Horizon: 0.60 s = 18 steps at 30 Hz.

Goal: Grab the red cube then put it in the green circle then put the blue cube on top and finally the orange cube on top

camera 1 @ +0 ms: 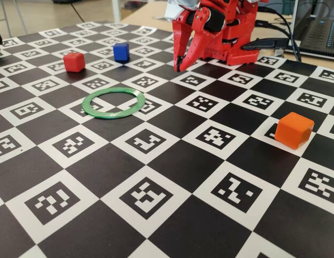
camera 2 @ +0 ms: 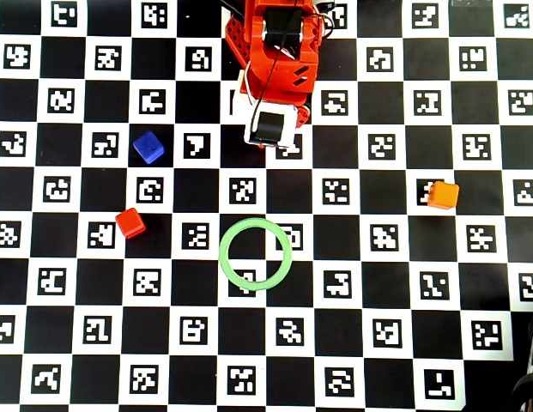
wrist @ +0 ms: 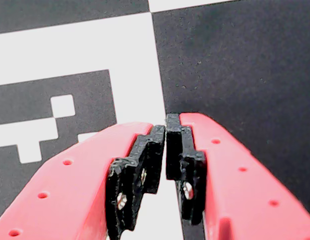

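A: What does the arm stand on?

B: A board (camera 2: 77, 283) of black and white squares, each white one printed with a small black code pattern; in the fixed view a pale wooden tabletop (camera 1: 150, 19) shows past its far edge, with a laptop (camera 1: 317, 32) and dark cables (camera 1: 279, 32) behind the red arm.

A: And the gripper?

B: The gripper (wrist: 166, 131) has its black-padded tips pressed together with nothing between them; it points down close over the board, folded in near its own base (camera 2: 279, 43).

A: Where are the pieces from there?

B: In the overhead view the green circle (camera 2: 256, 254), a thin flat ring with bare board inside, lies below the gripper (camera 2: 268, 136); the blue cube (camera 2: 148, 148) sits to its left, level with the tips; the red cube (camera 2: 130, 223) lies lower left, well apart; the orange cube (camera 2: 443, 195), bright with rounded edges, lies far off to the right. All three cubes rest on the board, outside the ring.
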Each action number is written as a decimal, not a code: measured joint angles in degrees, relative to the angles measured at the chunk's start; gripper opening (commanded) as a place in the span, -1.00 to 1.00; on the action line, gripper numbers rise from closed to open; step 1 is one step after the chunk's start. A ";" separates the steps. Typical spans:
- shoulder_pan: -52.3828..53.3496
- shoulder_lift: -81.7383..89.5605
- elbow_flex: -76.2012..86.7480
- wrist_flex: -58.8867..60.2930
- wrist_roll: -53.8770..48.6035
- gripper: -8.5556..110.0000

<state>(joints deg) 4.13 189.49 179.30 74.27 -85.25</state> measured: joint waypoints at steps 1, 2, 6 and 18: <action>0.00 0.00 0.00 0.00 0.00 -0.96; 0.00 0.00 0.00 0.00 -0.26 -0.96; 0.00 0.00 0.00 0.00 -0.53 -0.96; 0.00 0.00 0.00 0.00 -0.53 -0.96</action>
<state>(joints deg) 4.13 189.49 179.30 74.27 -85.78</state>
